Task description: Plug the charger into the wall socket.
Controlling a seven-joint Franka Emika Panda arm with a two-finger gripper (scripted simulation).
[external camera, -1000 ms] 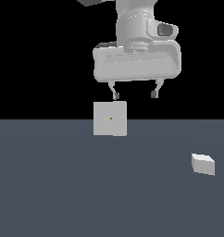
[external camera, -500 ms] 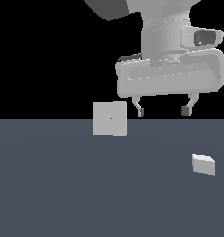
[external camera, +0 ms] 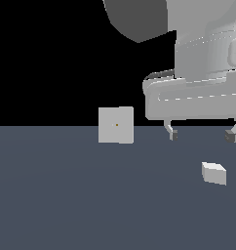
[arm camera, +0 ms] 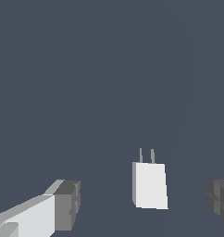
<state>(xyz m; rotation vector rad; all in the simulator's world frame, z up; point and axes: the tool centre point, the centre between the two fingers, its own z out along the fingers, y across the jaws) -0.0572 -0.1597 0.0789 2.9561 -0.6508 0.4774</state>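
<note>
The charger (external camera: 214, 173) is a small white block lying on the dark grey floor at the exterior view's right. In the wrist view the charger (arm camera: 149, 185) shows two thin prongs on one end and lies between my two fingertips, below them. The wall socket (external camera: 116, 125) is an upright pale square plate with a tiny orange dot, standing to the exterior view's left of the charger. My gripper (external camera: 202, 136) is open and empty, hanging above the charger and apart from it. The socket is out of the wrist view.
The dark grey floor (external camera: 66, 195) spreads across the lower half of the exterior view, with black background behind. The arm's large grey body (external camera: 203, 63) fills the upper right of the exterior view.
My gripper has moved toward the exterior view's right and lower, from over the socket to over the charger. It stays open. The charger and socket have not moved.
</note>
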